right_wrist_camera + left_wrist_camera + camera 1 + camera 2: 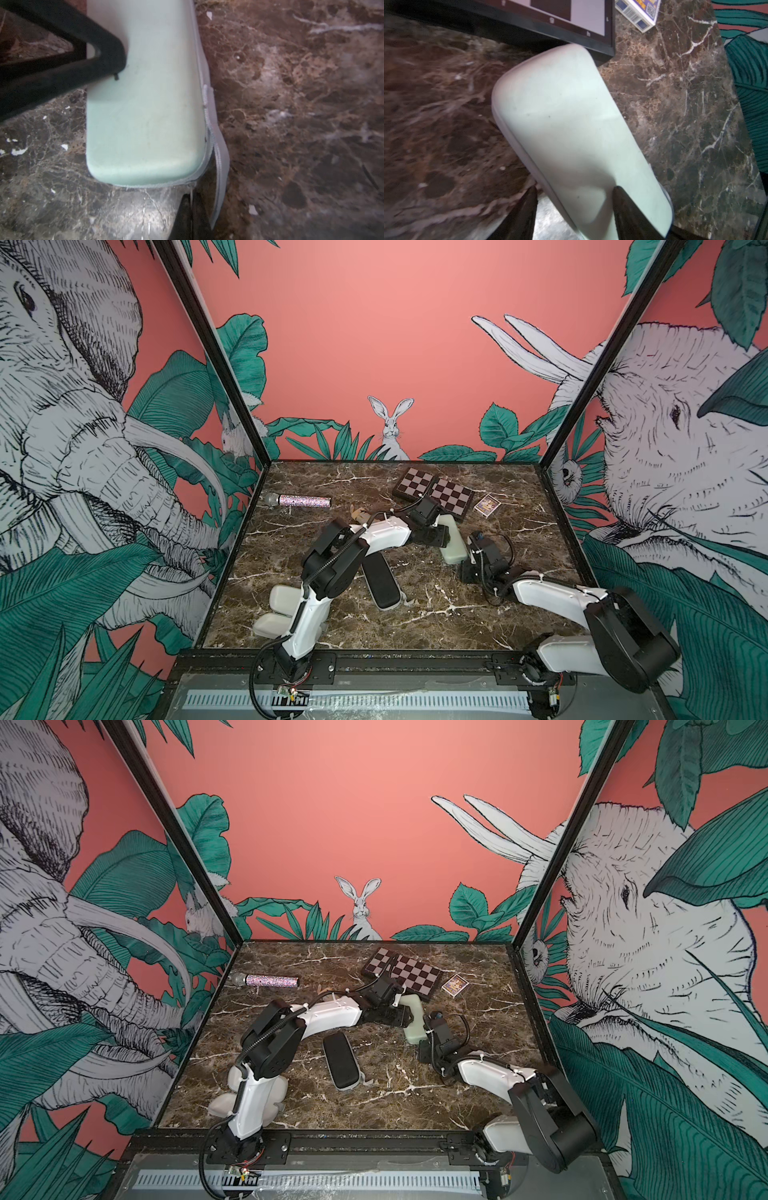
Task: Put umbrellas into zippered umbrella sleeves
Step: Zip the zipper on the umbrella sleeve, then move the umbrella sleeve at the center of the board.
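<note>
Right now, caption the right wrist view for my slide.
Shut right pincer at the mint green sleeve corner, beside its grey loop; left pincer finger atop.

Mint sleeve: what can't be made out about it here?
- Contents: the shell of the mint sleeve hides them, wrist views.
- Part of its side: left arm covers it in both top views.
- What the shut right end effector pinches: too thin, blurred, right wrist view.

Mint sleeve [145, 114] (grey loop [220, 166]) on table [291, 104]
</note>
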You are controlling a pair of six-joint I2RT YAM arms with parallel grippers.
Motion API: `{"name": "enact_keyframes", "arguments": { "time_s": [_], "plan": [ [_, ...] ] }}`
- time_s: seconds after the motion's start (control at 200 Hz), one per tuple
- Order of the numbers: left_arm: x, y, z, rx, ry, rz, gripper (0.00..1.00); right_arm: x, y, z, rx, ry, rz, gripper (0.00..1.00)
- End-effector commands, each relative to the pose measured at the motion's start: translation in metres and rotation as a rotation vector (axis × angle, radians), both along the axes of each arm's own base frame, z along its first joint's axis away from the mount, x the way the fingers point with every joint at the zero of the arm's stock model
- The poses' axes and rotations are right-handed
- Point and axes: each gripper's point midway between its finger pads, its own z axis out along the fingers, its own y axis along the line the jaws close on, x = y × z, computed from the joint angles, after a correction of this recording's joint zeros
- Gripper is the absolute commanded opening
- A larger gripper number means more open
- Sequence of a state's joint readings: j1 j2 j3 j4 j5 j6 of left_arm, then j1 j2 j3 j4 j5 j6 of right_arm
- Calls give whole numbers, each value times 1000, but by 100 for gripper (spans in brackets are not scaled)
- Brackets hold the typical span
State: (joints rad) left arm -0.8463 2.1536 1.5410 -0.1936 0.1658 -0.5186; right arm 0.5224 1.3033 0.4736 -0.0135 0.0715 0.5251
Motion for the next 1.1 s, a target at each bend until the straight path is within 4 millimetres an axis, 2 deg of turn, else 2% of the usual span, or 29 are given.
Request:
{"name": "enact_keyframes", "arguments": {
  "time_s": [0.0,0.07,0.145,0.195,0.335,0.435,0.56,0.62,0.65,0.71,0.795,0.905,1.015,1.095],
  "plan": [
    [-27,33,-33,184,92,-43,65,-12,-12,1,-16,30,-42,0],
    [-27,43,-7,182,58,-44,70,-13,-13,11,-20,27,-34,18],
    [-30,58,19,178,43,-33,74,-13,-12,22,-23,26,-22,30],
    [-33,72,35,177,30,-18,76,-13,-10,30,-22,25,-16,34],
    [-48,130,60,216,16,80,78,-10,-2,55,-14,-10,4,41],
    [-63,168,68,232,15,140,80,-3,6,65,-18,-22,21,49],
    [-86,216,65,287,61,238,82,16,19,70,-48,-26,62,59],
    [-101,233,57,304,85,270,84,24,29,73,-44,-20,82,60],
    [-102,247,52,305,108,317,84,28,35,75,-31,-22,93,60],
    [-113,261,42,300,151,357,85,35,46,76,-18,-27,109,61],
    [-129,262,30,257,212,375,85,43,53,76,-24,-32,120,62],
    [-144,240,8,94,314,381,86,51,57,79,-23,-52,118,62],
    [-142,222,-8,5,326,384,83,53,58,75,-30,-47,120,63],
    [-130,203,-6,-38,297,362,79,53,52,70,-54,-38,112,63]
  ]
}}
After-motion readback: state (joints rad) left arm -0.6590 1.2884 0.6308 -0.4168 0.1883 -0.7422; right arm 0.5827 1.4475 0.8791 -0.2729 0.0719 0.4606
